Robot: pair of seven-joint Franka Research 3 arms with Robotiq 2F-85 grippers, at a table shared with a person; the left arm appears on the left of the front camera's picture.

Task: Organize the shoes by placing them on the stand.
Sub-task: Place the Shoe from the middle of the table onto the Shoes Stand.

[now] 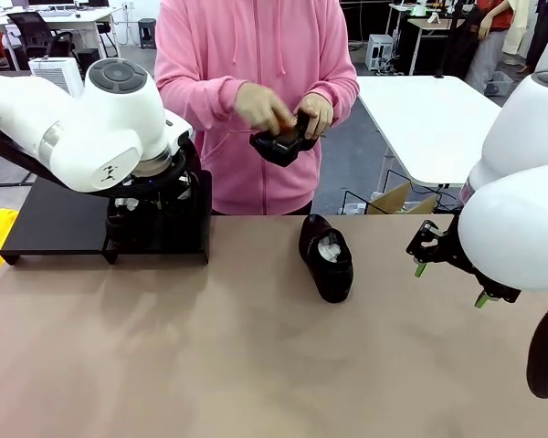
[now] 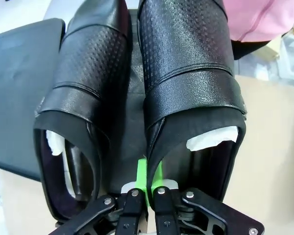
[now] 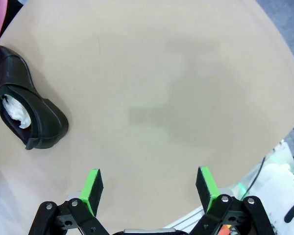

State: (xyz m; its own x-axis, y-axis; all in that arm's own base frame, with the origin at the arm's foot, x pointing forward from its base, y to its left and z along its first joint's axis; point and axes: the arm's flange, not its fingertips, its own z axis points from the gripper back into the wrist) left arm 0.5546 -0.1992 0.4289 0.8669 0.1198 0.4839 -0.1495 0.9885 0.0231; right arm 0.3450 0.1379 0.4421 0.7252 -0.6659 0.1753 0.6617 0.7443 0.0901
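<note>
Right jaws gaped nearest the loose shoe, leftward, lengthwise away from me; left jaws clamped another shoe.

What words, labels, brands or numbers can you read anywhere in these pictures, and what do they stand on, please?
No text can be read.
Small dark mark on the left arm's white joint: too small to read.
The shoes, stand and table: no print visible.
</note>
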